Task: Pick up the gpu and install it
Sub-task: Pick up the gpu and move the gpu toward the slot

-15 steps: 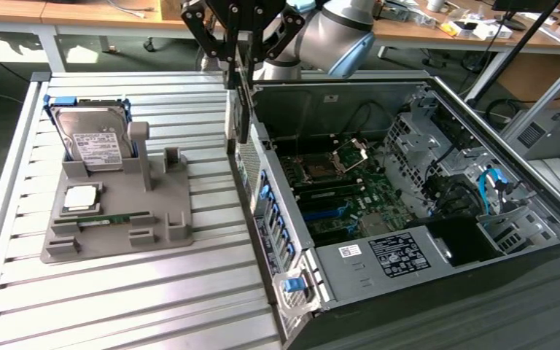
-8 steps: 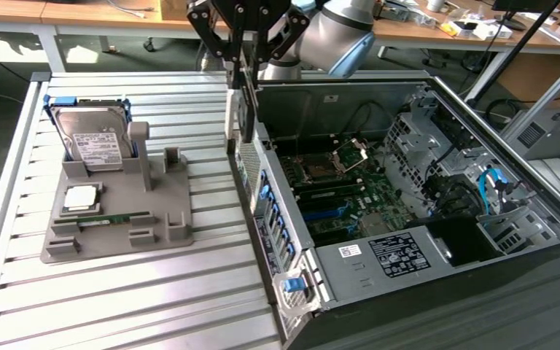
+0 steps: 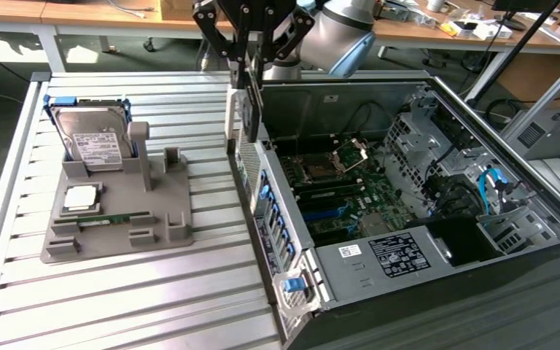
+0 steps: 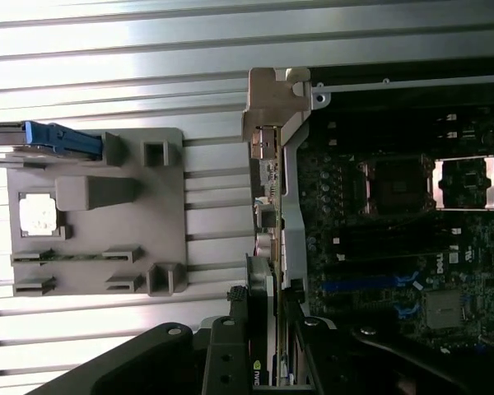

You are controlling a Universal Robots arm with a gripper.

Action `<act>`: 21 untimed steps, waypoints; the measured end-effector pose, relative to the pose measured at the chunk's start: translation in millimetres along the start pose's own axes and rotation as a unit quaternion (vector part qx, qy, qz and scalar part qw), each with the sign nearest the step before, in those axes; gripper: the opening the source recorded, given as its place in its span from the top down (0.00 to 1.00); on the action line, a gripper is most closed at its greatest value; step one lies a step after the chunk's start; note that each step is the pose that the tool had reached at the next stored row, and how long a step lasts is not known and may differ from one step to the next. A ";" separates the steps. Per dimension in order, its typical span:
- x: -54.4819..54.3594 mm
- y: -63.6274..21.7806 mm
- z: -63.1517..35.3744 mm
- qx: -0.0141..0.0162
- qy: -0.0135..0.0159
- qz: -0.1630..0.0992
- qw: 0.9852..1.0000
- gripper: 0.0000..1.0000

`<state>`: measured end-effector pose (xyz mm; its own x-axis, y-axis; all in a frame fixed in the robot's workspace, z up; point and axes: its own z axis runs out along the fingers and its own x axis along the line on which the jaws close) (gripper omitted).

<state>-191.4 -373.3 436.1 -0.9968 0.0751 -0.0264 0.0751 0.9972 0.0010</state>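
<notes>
Open computer case (image 3: 282,232) on the right, grey parts tray (image 3: 168,193) on the left. Above the case's left wall the gripper (image 3: 248,67) has its jaws clamped on the gpu (image 3: 250,109), which hangs edge-down. I'd judge this the carrying step; seating calls for lining the card up over a slot.

- Flat plastic holder tray (image 3: 168,208): plain grey.
- Boxy metal hard drive (image 3: 95,142): silver, white label, blue carrier.
- Ribbed aluminium table (image 3: 114,306): silver stripes.
- Thin gpu card (image 3: 251,117): dark edge, silver bracket.
</notes>
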 end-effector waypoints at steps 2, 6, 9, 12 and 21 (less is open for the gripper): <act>-1.4 0.1 0.1 0.000 0.000 0.000 1.000 0.73; -4.2 0.3 0.1 0.000 0.000 0.000 1.000 0.73; -6.9 0.5 0.2 0.000 0.000 0.000 1.000 0.73; -9.6 0.7 0.3 0.000 0.000 0.000 1.000 0.73; -18.8 1.4 0.5 0.000 0.000 0.000 1.000 0.73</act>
<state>-172.6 -373.3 436.1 -0.9968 0.0751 -0.0264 0.0751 0.9972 0.0007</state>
